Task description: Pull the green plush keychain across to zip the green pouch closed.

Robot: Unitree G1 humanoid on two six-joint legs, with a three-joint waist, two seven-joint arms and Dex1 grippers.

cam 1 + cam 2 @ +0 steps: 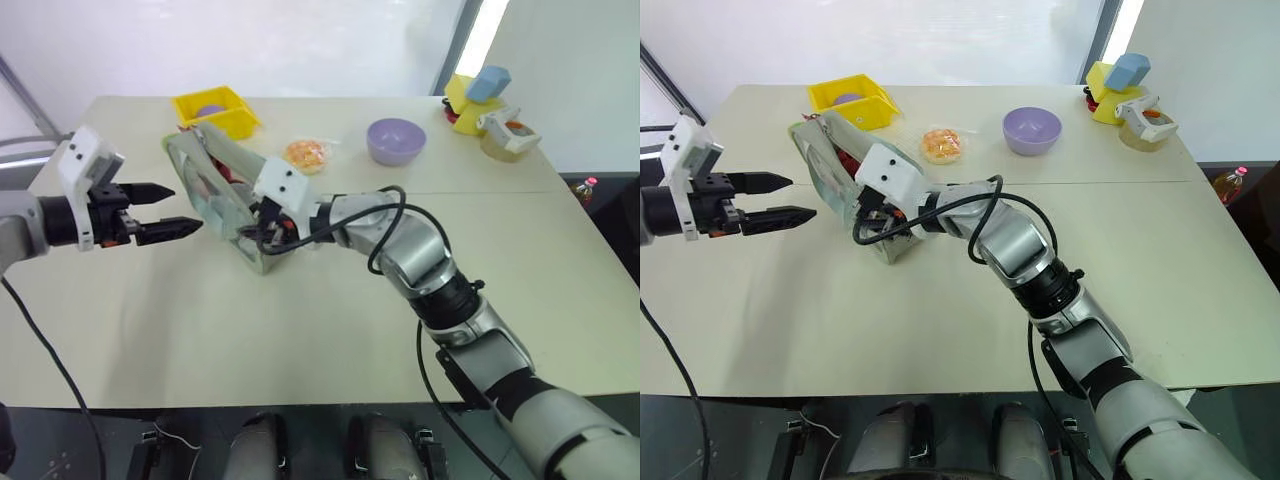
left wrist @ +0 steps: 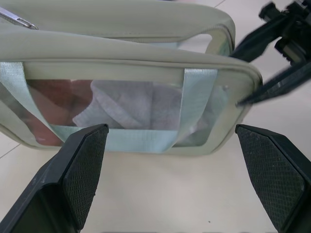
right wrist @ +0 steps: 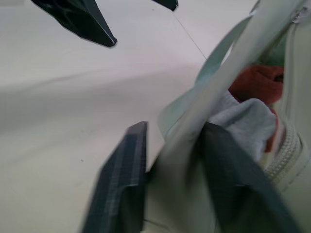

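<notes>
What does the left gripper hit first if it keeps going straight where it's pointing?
Most likely the green pouch: the left gripper, fingers open, aims at its clear window side, across a gap of bare table. The right gripper's end of the pouch is off that line.

We see a pale beige table (image 1: 300, 340) made of two tops butted together, their seam running across its far half. Behind it rises a plain white wall (image 1: 250, 40), with a dark post and a bright strip of daylight (image 1: 482, 35) beside it. Grey floor (image 1: 620, 215) lies right.
</notes>
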